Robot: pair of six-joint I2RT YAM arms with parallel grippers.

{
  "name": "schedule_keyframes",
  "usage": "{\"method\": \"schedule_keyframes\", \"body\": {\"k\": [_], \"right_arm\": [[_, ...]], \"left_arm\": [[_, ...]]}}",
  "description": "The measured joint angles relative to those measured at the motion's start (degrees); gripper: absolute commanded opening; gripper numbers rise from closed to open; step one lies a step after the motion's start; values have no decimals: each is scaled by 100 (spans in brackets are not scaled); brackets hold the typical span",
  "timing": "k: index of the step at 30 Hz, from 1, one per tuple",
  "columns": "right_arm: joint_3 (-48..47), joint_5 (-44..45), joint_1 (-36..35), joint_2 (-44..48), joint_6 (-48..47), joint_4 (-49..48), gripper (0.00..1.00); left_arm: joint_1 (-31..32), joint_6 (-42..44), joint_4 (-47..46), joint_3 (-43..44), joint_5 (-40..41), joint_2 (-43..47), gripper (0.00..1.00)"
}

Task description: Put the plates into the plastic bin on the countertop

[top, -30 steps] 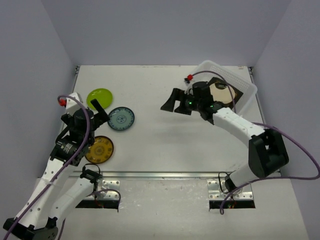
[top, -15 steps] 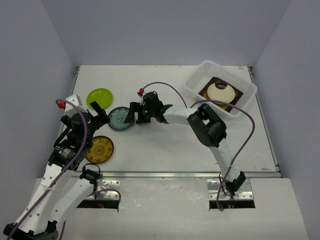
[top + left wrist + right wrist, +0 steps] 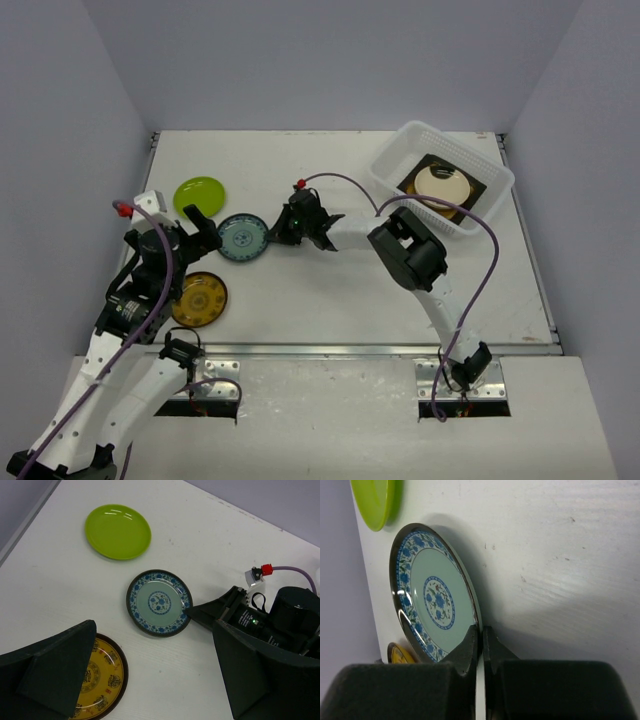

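My right gripper (image 3: 481, 630) is shut on the near rim of the blue-patterned plate (image 3: 432, 600), which lies mid-left on the countertop (image 3: 330, 290). From above, that gripper (image 3: 272, 233) meets the plate (image 3: 241, 237) at its right edge. A lime green plate (image 3: 199, 195) lies behind it and a yellow-brown plate (image 3: 198, 299) in front. My left gripper (image 3: 197, 232) hangs open just left of the blue-patterned plate, holding nothing. Its fingers (image 3: 60, 670) partly cover the yellow-brown plate (image 3: 97, 677). The plastic bin (image 3: 425, 127) at the back right holds a cream plate (image 3: 441, 185) on dark square plates.
Grey walls close in the countertop on the left, back and right. My right arm (image 3: 405, 250) stretches across the middle, its cable looping toward the bin. A metal edge (image 3: 320, 350) runs along the front.
My right arm swung from the bin leftward across the countertop and shut its jaws on the blue-patterned plate's rim. The left arm barely shifted and stayed open.
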State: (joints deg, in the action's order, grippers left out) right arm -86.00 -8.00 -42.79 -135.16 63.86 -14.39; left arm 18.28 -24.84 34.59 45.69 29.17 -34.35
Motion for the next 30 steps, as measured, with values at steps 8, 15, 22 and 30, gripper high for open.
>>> {"method": "schedule_keyframes", "body": {"k": [8, 15, 22, 30], "right_arm": [[2029, -299, 359, 1609, 114, -118, 0], [3682, -419, 2788, 4570, 250, -174, 0], [4016, 152, 5739, 5168, 596, 430, 0], [3393, 220, 6150, 4199, 432, 1196, 22]], "left_arm": [[0, 66, -13, -8, -163, -92, 100], [0, 95, -59, -13, -325, -91, 100], [0, 124, -109, -42, -481, -202, 100], [0, 150, -144, -81, -543, -154, 100]]}}
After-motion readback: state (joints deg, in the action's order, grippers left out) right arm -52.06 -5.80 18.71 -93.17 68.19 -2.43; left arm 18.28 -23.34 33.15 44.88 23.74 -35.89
